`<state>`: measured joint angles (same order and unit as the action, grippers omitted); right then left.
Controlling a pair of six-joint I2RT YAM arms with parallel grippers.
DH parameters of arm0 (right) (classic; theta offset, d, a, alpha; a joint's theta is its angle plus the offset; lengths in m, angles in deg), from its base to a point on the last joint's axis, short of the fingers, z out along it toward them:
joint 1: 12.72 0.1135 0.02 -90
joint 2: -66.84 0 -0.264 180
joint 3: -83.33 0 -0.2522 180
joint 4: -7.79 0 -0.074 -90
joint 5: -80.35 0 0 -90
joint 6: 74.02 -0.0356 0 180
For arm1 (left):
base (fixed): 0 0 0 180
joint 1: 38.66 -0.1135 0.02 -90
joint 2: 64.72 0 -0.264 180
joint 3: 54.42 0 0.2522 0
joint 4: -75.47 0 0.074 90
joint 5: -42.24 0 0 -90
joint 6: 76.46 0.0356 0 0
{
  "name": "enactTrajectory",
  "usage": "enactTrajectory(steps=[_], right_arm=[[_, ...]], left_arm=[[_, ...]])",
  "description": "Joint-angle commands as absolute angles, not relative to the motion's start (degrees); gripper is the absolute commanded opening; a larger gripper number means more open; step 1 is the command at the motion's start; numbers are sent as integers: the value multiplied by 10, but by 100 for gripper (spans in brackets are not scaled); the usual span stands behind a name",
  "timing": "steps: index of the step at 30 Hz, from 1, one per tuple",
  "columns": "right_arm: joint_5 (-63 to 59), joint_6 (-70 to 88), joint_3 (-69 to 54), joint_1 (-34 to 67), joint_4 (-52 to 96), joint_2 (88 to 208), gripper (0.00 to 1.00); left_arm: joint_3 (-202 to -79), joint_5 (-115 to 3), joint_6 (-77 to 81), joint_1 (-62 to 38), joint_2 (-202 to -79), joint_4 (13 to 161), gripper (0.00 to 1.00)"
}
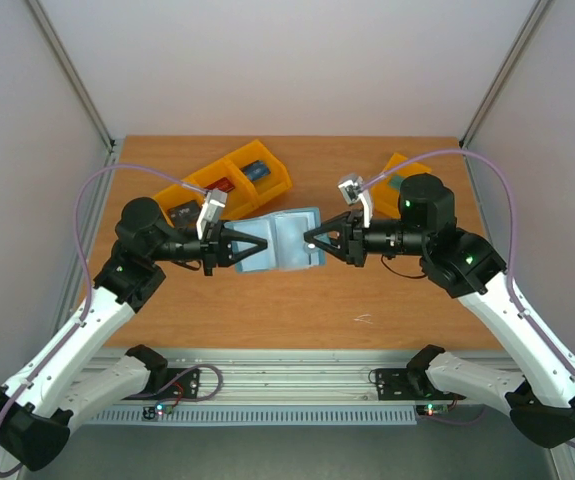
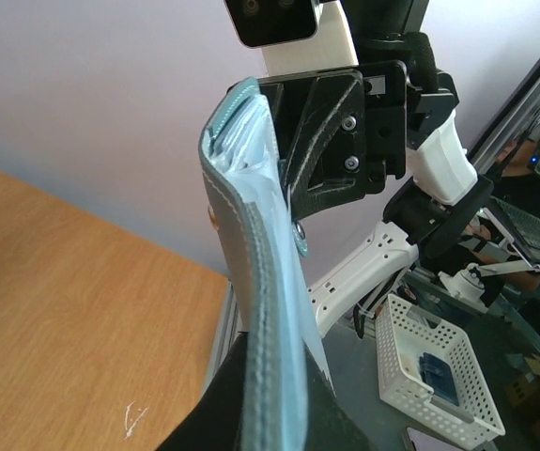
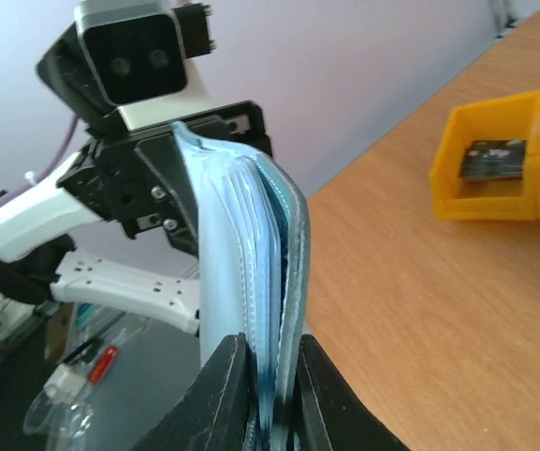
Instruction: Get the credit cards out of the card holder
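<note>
Teamwork on the card holder (image 1: 280, 240): it hangs above the desk (image 1: 267, 320), spread open between the two arms. The left pincer (image 1: 245, 246) pinches the left flap, clamped on an outer edge, and the right pincer is letting go of the right one. That, I'd say, leaves the pockets open and reachable. The wrist views show only layered edges, so I can't tell if anything sits inside. Behind, the orange bins (image 1: 229, 180) hold a dark card (image 3: 491, 160), likely the drop spot.
</note>
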<state>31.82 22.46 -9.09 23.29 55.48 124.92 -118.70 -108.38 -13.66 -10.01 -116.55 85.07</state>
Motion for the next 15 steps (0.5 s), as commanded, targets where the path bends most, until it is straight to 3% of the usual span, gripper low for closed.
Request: enactTrajectory(steps=[1, 8, 15], right_arm=[[202, 237, -73, 235, 584, 1274, 12], [290, 254, -68, 275, 537, 1318, 35], [342, 273, -57, 304, 502, 1340, 48]], left_arm=[[-1193, -1114, -122, -96, -1157, 785, 0], [-1188, -1124, -110, -96, -1166, 753, 0], [-1183, -1124, -106, -96, -1164, 751, 0]])
